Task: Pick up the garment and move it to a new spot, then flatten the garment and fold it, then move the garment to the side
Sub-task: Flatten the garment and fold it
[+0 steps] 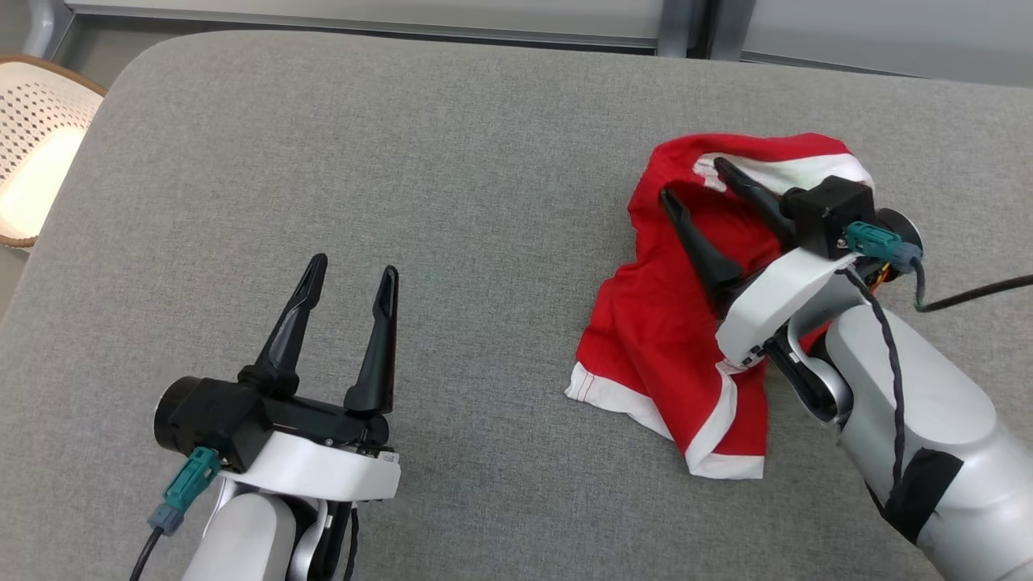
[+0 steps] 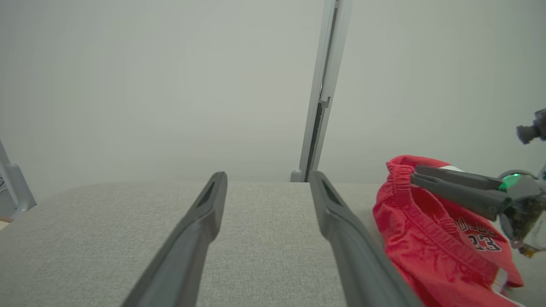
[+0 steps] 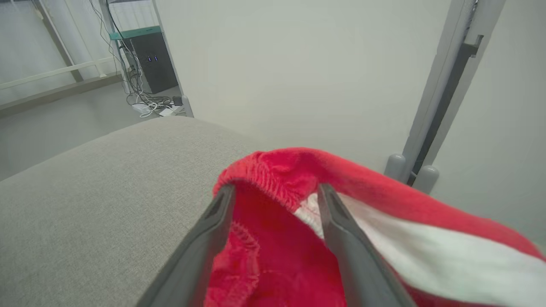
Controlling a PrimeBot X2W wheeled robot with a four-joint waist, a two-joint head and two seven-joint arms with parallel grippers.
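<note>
The garment [image 1: 654, 323] is a pair of red shorts with white trim, lying crumpled on the right half of the grey padded table [image 1: 403, 161]. My right gripper [image 1: 692, 179] hovers over its upper part, jaws apart. In the right wrist view the gripper [image 3: 275, 189] has its tips at the elastic waistband of the garment [image 3: 273, 256], one on each side of a raised fold. My left gripper [image 1: 354, 265] stands open at the lower left over bare table, well apart from the cloth. The left wrist view shows the left gripper [image 2: 268, 175] and, to its right, the garment [image 2: 426, 238].
A pale perforated basket stands off the table's left edge. A grey vertical post [image 2: 324, 85] rises against the wall behind the table's far edge. Bare table surface lies between the two grippers.
</note>
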